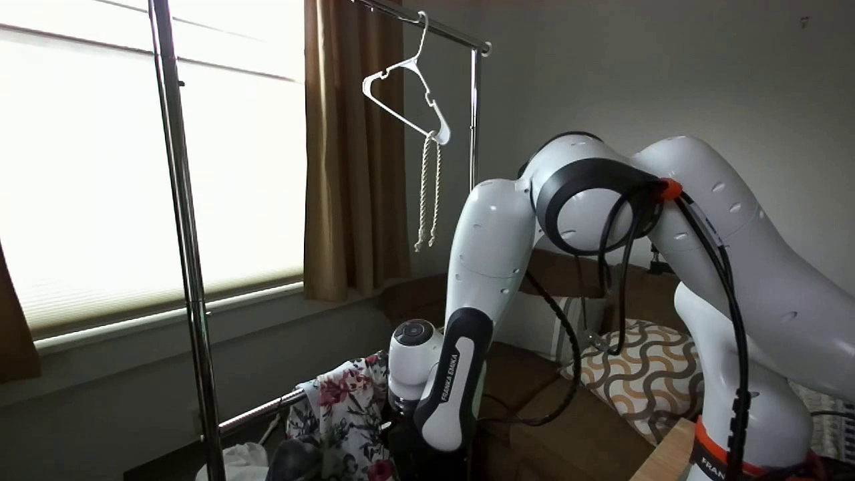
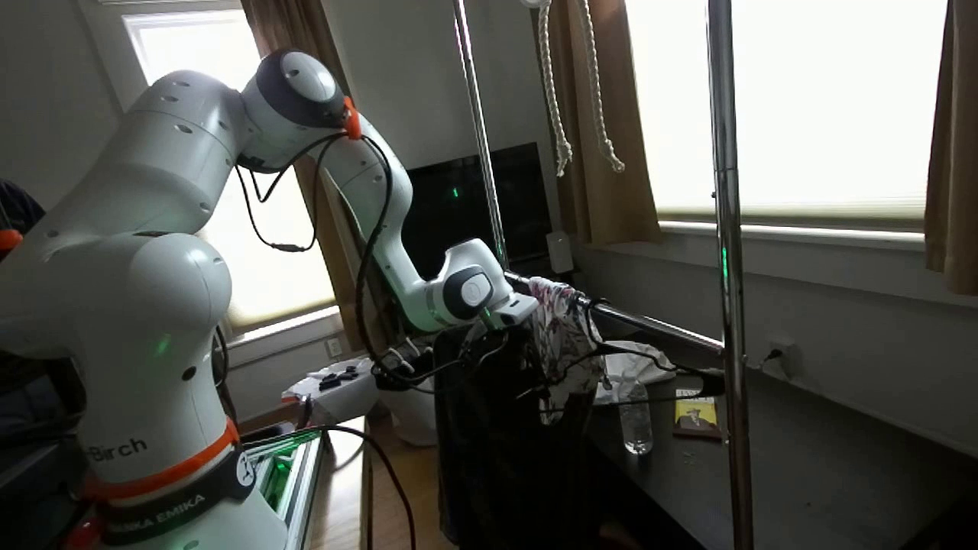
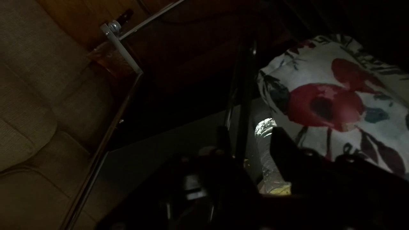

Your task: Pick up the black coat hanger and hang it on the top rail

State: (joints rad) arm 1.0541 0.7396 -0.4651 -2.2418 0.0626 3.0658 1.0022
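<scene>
My gripper (image 3: pixel 250 132): jaws apart, gripping nothing. Black coat hanger (image 2: pixel 602 349) hangs on lower crossbar (image 2: pixel 657 325), showing above near edge of tabletop (image 2: pixel 795 466). Top rail (image 1: pixel 454 35) bears white hanger (image 1: pixel 411 65).

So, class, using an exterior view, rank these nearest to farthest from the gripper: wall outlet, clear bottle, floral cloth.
1. Floral cloth: beside the gripper, at the lower crossbar.
2. Clear bottle: past the cloth, on the dark table.
3. Wall outlet: beyond the table.

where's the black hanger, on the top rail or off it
Off the top rail: in an exterior view, the black coat hanger is hooked over the lower crossbar instead.
</scene>
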